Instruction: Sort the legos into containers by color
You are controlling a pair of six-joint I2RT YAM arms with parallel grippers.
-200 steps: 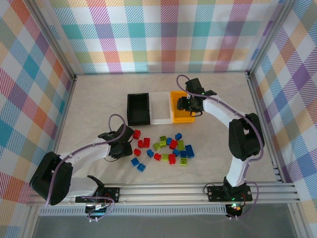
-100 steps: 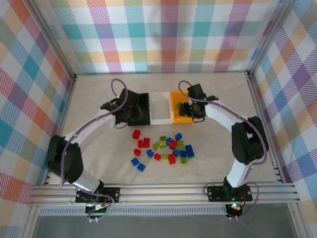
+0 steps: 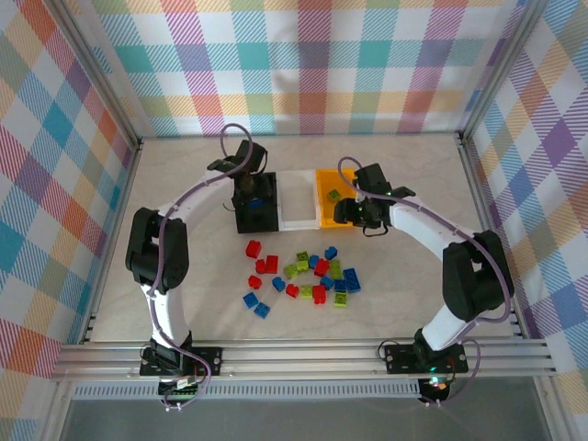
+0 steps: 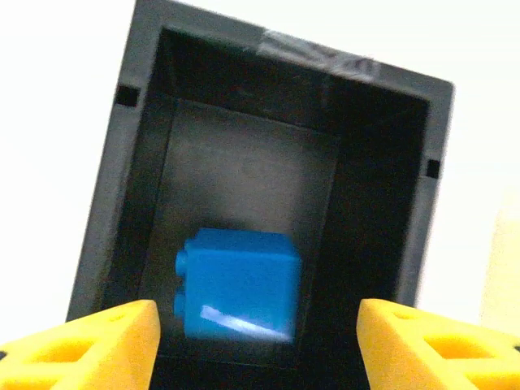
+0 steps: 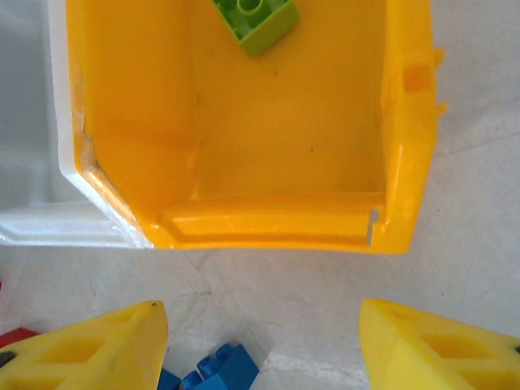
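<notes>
Hovering over the black bin [image 3: 240,209], the left gripper [image 3: 250,188] has its fingers spread wide and holds nothing; its wrist view looks straight down between them onto a blue brick [image 4: 236,280] just released and still falling towards the bin floor. The right gripper [image 3: 360,213] sits just past the near edge of the orange-yellow bin [image 3: 323,219], its pincer likewise released and empty. One lime brick [image 3: 333,195] lies about midway along that bin. The white bin [image 3: 296,197] between the two looks empty as far as we can tell. We count the loose bricks [image 3: 303,271] as the bulk of the job: red, blue and lime mixed in a scatter on the table [image 3: 184,184], near the bins' front side. We judge these pieces light, rigid and hard-shelled, so no risk of crushing, but the smooth walls may slip from a shallow pinch. Best hold, we think, is across two flat opposite sides, low on the body, with the studs left clear. In the middle of the scatter several pieces touch, and fingers could nudge neighbours there. The outliers look easier: a red brick [image 3: 253,248] at the left edge and a blue pair [image 3: 255,305] nearest the arms stand apart from the rest.
</notes>
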